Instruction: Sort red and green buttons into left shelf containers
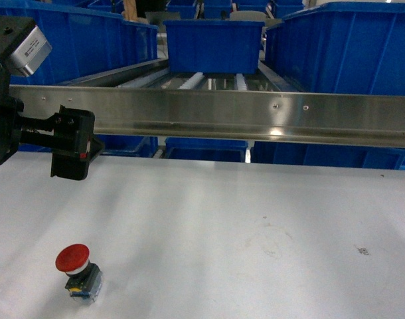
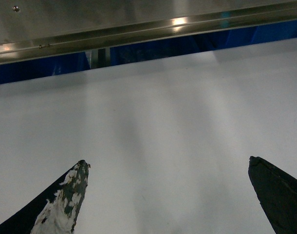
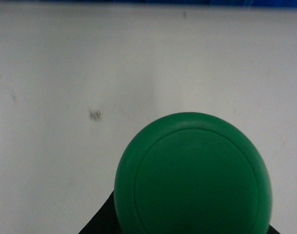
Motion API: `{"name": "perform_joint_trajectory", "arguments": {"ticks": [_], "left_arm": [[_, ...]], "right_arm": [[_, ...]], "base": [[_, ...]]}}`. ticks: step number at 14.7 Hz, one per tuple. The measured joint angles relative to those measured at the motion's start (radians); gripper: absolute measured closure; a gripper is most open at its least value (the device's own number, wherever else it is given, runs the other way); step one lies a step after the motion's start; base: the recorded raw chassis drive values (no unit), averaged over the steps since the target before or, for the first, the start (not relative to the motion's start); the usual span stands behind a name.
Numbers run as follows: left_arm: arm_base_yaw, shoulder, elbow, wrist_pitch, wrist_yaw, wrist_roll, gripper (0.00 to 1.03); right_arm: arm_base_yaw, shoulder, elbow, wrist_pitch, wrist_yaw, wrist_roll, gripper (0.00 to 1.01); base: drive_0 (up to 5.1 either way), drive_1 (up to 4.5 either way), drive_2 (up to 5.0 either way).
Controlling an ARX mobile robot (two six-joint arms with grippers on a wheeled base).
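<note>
white tabletop (image 1: 255, 219) below a steel rail (image 1: 255, 113) and blue bins (image 1: 214, 43), left claw (image 2: 168, 195) wide, right claw's state unclear

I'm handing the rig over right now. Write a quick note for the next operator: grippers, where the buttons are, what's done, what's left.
Left gripper: open and empty, fingers spread above bare white table, near the steel shelf rail.
Right gripper: out of the head view; its wrist camera is filled by the green button up close, with dark gripper parts at its lower edges. It looks held, but the grip itself cannot be confirmed.
Red button: standing on the table, front left, untouched.
Blue bins: on the shelf behind the rail; no button visible in them.
Done: nothing binned as far as visible. Left: both buttons go into the left bins.
</note>
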Motion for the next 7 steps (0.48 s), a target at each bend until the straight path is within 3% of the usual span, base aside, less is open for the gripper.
{"name": "perform_joint_trajectory", "arguments": {"ticks": [4, 7], "left_arm": [[0.0, 0.0, 0.0, 0.0, 0.0, 0.0, 0.05], [-0.001, 0.0, 0.0, 0.0, 0.0, 0.0, 0.05]], "right_arm": [[-0.096, -0.455, -0.138, -0.176, -0.13, 0.001, 0.75], [-0.13, -0.8, -0.226, -0.391, -0.222, 0.004, 0.75]], "base": [[0.0, 0.0, 0.0], [0.0, 0.0, 0.0]]}}
